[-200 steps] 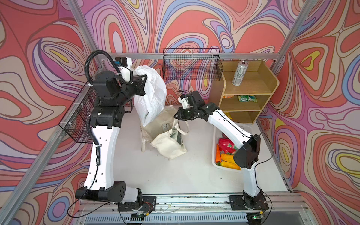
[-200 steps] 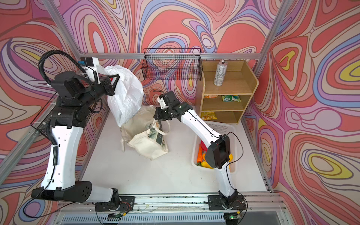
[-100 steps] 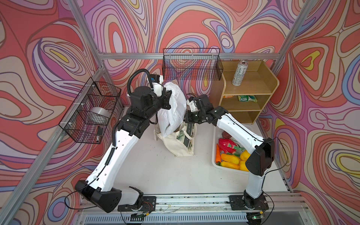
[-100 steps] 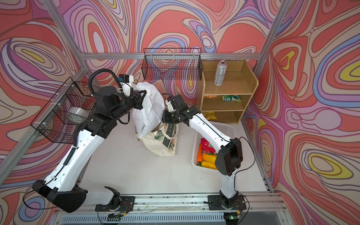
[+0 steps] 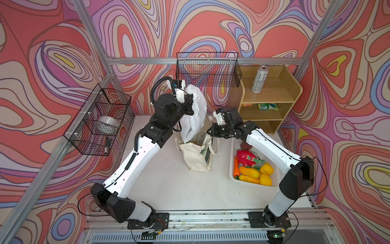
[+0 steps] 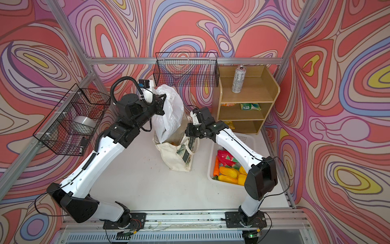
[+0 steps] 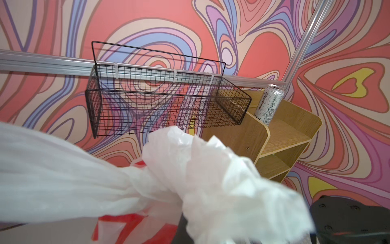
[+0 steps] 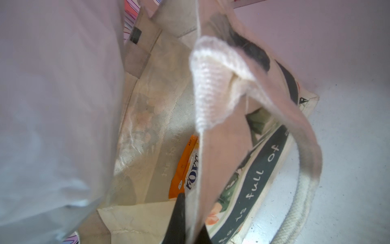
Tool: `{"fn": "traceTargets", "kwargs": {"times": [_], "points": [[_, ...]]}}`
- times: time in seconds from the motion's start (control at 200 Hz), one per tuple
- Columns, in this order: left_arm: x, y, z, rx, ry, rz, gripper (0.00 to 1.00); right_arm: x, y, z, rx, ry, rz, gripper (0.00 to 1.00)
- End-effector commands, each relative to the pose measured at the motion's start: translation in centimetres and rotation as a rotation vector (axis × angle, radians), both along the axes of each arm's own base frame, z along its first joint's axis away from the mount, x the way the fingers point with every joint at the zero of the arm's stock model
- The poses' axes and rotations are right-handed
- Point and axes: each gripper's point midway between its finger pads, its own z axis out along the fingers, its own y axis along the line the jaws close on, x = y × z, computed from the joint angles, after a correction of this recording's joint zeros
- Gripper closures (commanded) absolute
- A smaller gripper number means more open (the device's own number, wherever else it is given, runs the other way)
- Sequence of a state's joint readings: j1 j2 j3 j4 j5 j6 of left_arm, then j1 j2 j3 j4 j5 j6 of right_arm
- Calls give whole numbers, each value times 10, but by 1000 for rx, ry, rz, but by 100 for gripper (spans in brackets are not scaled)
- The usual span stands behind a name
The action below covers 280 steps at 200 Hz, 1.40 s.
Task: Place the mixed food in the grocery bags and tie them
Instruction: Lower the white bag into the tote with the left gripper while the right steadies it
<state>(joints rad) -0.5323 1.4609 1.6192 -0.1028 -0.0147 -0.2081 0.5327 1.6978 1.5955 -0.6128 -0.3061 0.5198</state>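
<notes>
My left gripper (image 5: 188,101) is shut on the knotted top of the white plastic bag with red print (image 5: 195,115) (image 7: 200,179), which hangs in the air. The bag's lower end reaches the mouth of the cream canvas tote (image 5: 196,159) (image 6: 173,157) standing on the table. My right gripper (image 5: 211,132) (image 8: 190,229) is shut on the tote's rim and holds it up. An orange snack packet (image 8: 185,169) lies inside the tote. A dragon fruit (image 5: 245,156), a carrot (image 5: 236,166) and yellow vegetables (image 5: 249,172) lie in the white basket (image 5: 253,184). A silver can (image 5: 260,81) stands on the shelf.
A wooden shelf unit (image 5: 291,93) at the back right holds a green packet (image 5: 267,106). One black wire basket (image 5: 207,69) hangs on the back rail. A second wire basket (image 5: 97,124) on the left holds a tape roll. My right arm reaches over the white basket.
My left arm has swung from the back left to the middle, bringing the plastic bag over the tote. My right gripper has pulled the tote rightward and upright.
</notes>
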Motion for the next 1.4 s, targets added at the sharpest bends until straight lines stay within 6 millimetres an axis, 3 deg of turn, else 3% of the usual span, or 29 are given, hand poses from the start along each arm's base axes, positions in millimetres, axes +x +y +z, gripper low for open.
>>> {"fn": "traceTargets", "kwargs": {"times": [0.0,0.325,0.481,0.756,0.961,1.062,1.197,1.287,1.397], "points": [[-1,-18,-14,37,-20,-2,100,3,-9,26,56,-76,-20,100],[-37,-49,-91,105,123,-76,100,5,-45,15,78,-58,-91,100],[-42,-52,-132,128,237,-72,100,5,-48,14,84,-59,-97,100],[-29,-65,-197,220,439,-59,100,4,-49,17,95,-63,-102,100],[-56,-70,-248,173,649,-122,100,3,-50,16,95,-63,-109,100],[-71,-72,-253,139,715,-164,100,4,-50,17,94,-66,-110,100],[-79,-79,-232,108,745,-212,100,4,-50,16,94,-66,-112,100],[-75,-83,-219,113,750,-215,100,4,-50,16,98,-65,-115,100],[-60,-88,-225,136,783,-204,100,3,-51,15,101,-64,-118,100]]}}
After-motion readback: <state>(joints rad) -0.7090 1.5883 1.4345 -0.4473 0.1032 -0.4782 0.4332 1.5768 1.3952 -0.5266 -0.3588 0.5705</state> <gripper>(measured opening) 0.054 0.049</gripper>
